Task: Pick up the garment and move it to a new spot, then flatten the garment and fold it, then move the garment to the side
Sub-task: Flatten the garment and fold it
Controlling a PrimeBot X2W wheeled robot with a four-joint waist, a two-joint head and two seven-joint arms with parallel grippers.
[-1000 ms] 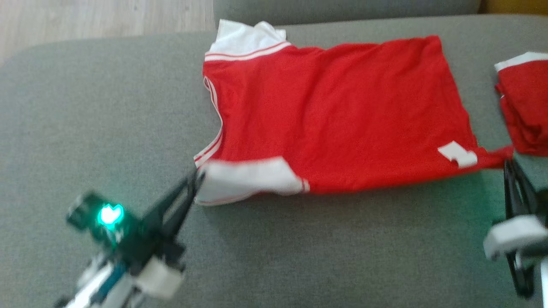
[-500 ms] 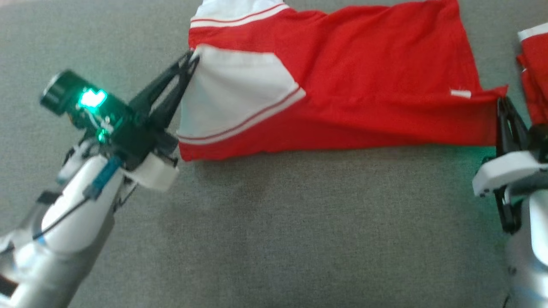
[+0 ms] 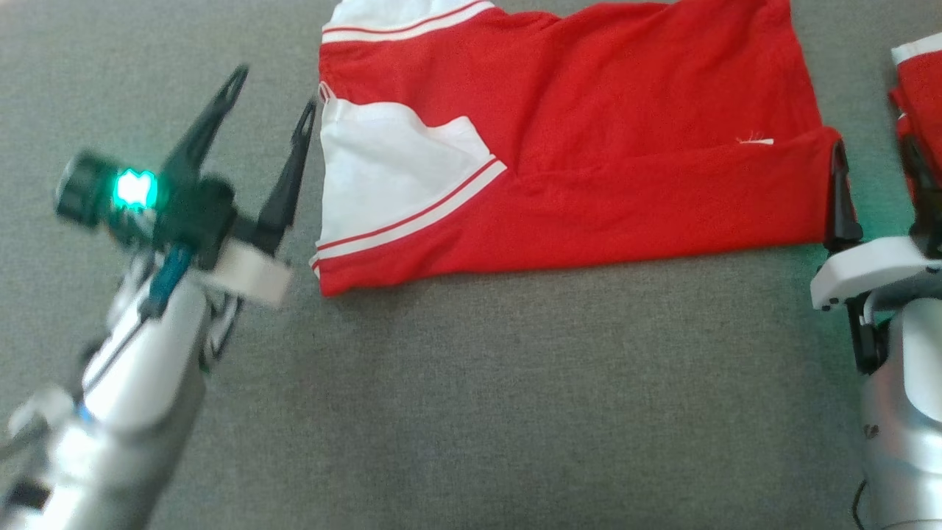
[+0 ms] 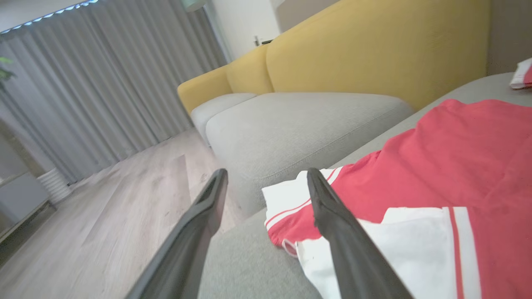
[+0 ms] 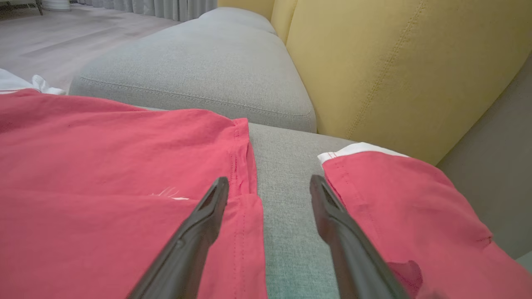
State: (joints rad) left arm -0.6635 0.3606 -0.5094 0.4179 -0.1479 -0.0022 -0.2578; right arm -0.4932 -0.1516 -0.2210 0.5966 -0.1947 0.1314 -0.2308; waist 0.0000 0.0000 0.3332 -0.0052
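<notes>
The garment [image 3: 625, 147], a red shirt with white sleeves [image 3: 383, 169], lies on the grey cushion [image 3: 515, 405] with its near edge folded back over itself. My left gripper [image 3: 274, 88] stands open just left of the white sleeve, holding nothing. In the left wrist view its fingers [image 4: 332, 216] frame the sleeve corner of the garment [image 4: 457, 158]. My right gripper [image 3: 873, 147] is open at the garment's right edge. The right wrist view has the garment's hem [image 5: 245, 174] by the left finger and bare cushion between the fingertips.
A second red and white folded garment [image 3: 920, 88] lies right of my right gripper, also seen as the red cloth [image 5: 395, 199]. A yellow sofa back [image 5: 395, 62] and another grey cushion [image 4: 299, 124] stand beyond; wood floor [image 4: 104, 207] drops off past the cushion's edge.
Both grippers carried the garment's near edge up and over, then opened and let go. The folded edge now rests on the garment. The head camera tilted down early on.
</notes>
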